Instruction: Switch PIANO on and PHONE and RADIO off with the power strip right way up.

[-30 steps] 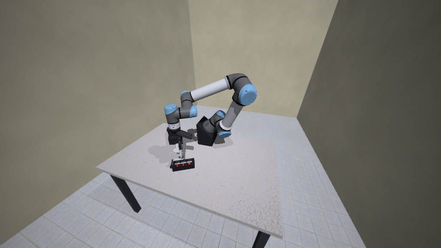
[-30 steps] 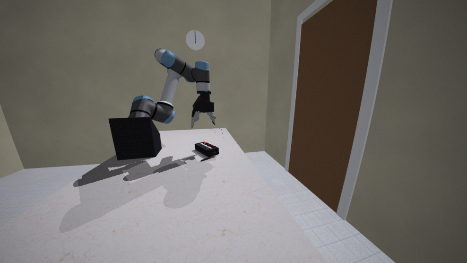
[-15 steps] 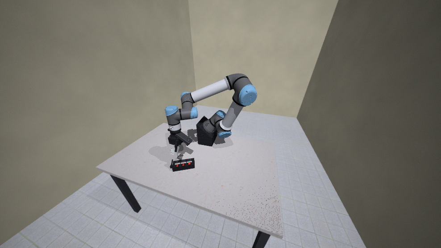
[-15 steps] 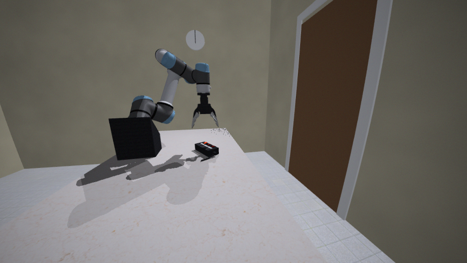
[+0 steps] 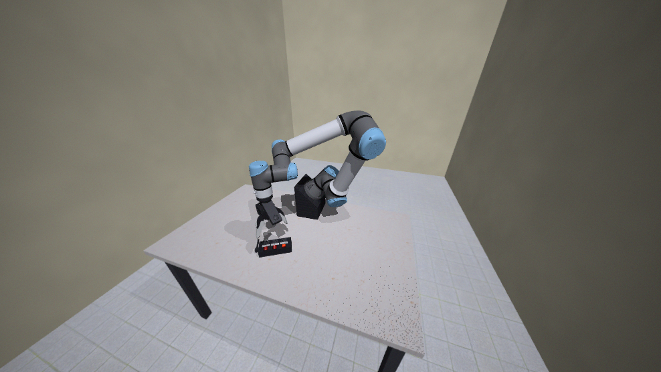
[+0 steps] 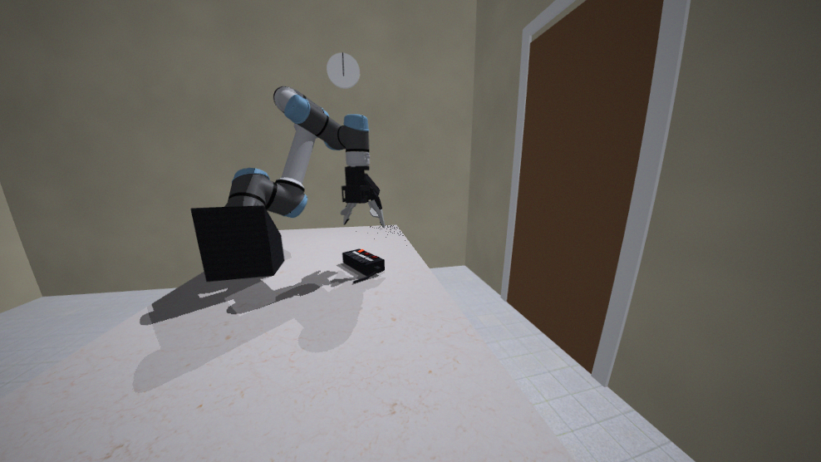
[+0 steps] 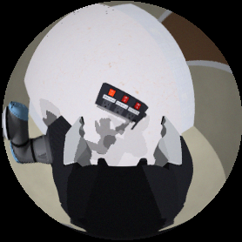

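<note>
The arm (image 5: 318, 137) (image 6: 300, 153) (image 7: 36, 148) has grey joints, blue round caps and pale tubes.

the pincer (image 5: 271, 237) (image 6: 364, 223) (image 7: 122, 116) has swivelled above the power strip (image 5: 275, 252) (image 6: 362, 262) (image 7: 122, 103).
</note>
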